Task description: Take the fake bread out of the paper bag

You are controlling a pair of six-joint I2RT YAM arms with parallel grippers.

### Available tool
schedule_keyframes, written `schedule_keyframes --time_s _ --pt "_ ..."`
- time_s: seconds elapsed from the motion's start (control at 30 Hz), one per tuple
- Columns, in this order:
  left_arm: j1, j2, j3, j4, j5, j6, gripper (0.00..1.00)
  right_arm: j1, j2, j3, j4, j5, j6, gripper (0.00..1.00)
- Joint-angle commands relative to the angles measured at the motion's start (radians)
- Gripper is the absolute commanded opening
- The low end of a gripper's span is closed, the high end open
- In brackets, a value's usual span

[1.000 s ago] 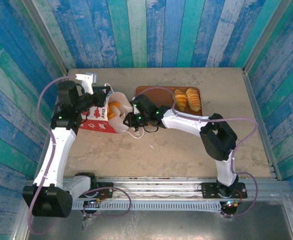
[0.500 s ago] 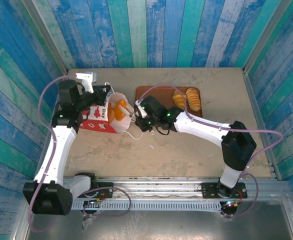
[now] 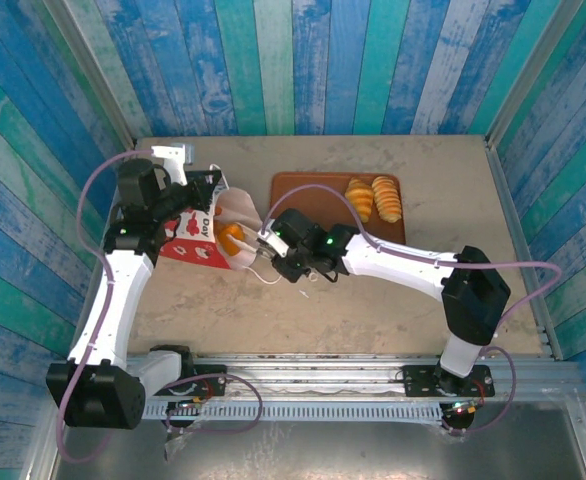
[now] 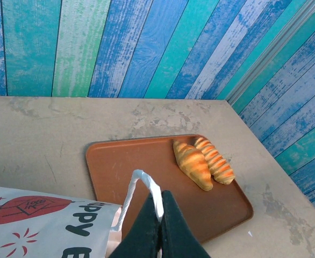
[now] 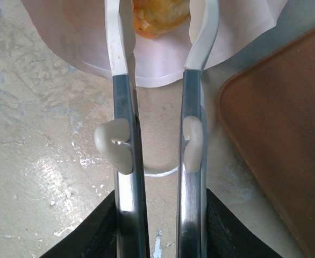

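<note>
The paper bag (image 3: 195, 238) lies on its side, its mouth facing right. My left gripper (image 4: 160, 194) is shut on the bag's upper white cord handle (image 4: 138, 177) and holds it up over the bag (image 4: 39, 223). One piece of fake bread (image 3: 231, 238), orange-brown, lies in the bag's mouth. My right gripper (image 3: 256, 244) is at the mouth, open. In the right wrist view that bread (image 5: 158, 13) sits between the white fingertips (image 5: 116, 37) on the bag's white lining. Two more fake breads, a croissant (image 4: 192, 164) and a ridged loaf (image 4: 215, 160), rest on the tray.
The brown tray (image 3: 313, 195) lies right of the bag and close behind my right arm, its corner (image 5: 276, 140) beside the right finger. The bag's lower cord handle (image 5: 163, 173) loops on the table under the right gripper. Blue plank walls enclose three sides.
My right gripper has drawn back a little at the bag's mouth and shifted toward the near side, its jaws a little wider. The bread now shows lower in the mouth. The left gripper stays put.
</note>
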Motion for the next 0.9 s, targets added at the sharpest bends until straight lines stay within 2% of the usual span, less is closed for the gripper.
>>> schedule_keyframes --time_s 0.0,0.33,0.57,0.73,0.87 --pt "0.002 0.011 0.02 0.045 0.012 -0.013 0.0 0.01 -0.061 0.004 -0.012 0.01 -0.013 0.37" --pt "0.003 0.027 0.02 0.052 0.007 -0.037 0.0 0.012 -0.339 -0.14 0.037 0.12 -0.065 0.38" --pt "0.002 0.041 0.023 0.057 -0.008 -0.055 0.0 0.01 -0.506 -0.263 0.023 0.348 -0.052 0.38" --pt "0.002 0.042 0.023 0.062 -0.007 -0.06 0.0 -0.022 -0.525 -0.317 0.015 0.51 -0.05 0.39" --pt "0.002 0.034 0.02 0.059 -0.005 -0.058 0.0 -0.066 -0.47 -0.3 -0.004 0.519 -0.053 0.39"
